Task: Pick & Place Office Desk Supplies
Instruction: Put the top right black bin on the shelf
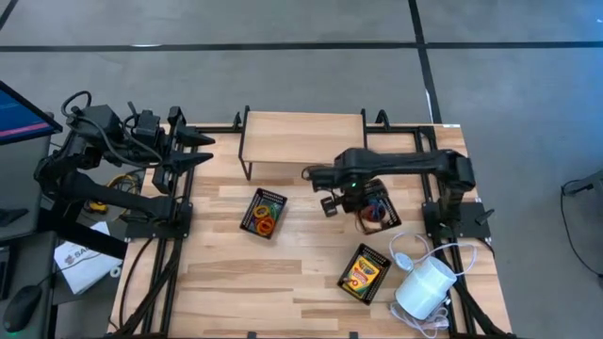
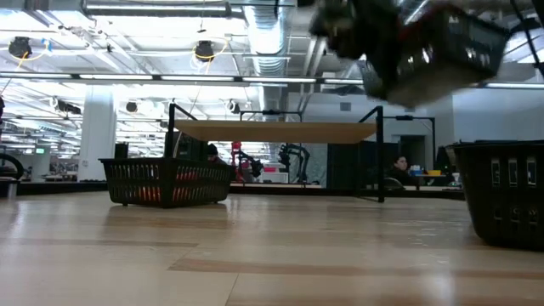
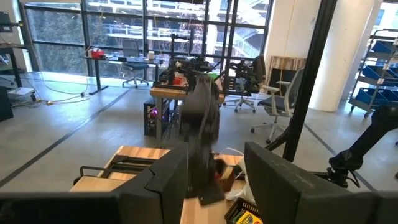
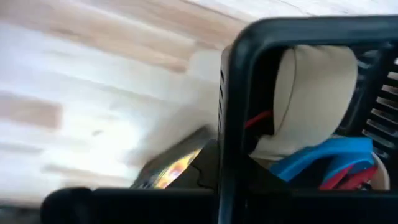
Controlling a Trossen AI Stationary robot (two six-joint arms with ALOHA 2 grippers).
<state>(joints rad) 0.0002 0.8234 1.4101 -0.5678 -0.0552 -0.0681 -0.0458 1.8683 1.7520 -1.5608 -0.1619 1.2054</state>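
My right gripper [image 1: 355, 200] points down over the table's middle right, shut on a small black mesh tray [image 1: 379, 213]. The tray holds a cream-white rounded item and stiff blue and red items and hangs high over the table [image 2: 433, 51]. A second mesh tray [image 1: 264, 213] with orange and yellow loops rests on the table at the middle left [image 2: 166, 183]. A yellow-and-green crayon box [image 1: 363, 273] lies in a third black tray near the front right. My left gripper [image 3: 214, 186] stands open and level at the table's far left, touching nothing. My right gripper has the black mesh tray by the rim of one wall [image 4: 225, 143], coming from above with fingers pointing down. The contact itself lies below the wrist picture's edge, so I cannot tell the kind of hold. The tray is lifted clear and tilted.
A low wooden shelf on black legs [image 1: 301, 137] stands at the table's far middle. A white cylinder [image 1: 424, 287] with a white cord lies at the front right corner, beside the crayon box's tray [image 2: 501, 191]. Bare wood lies at the front left.
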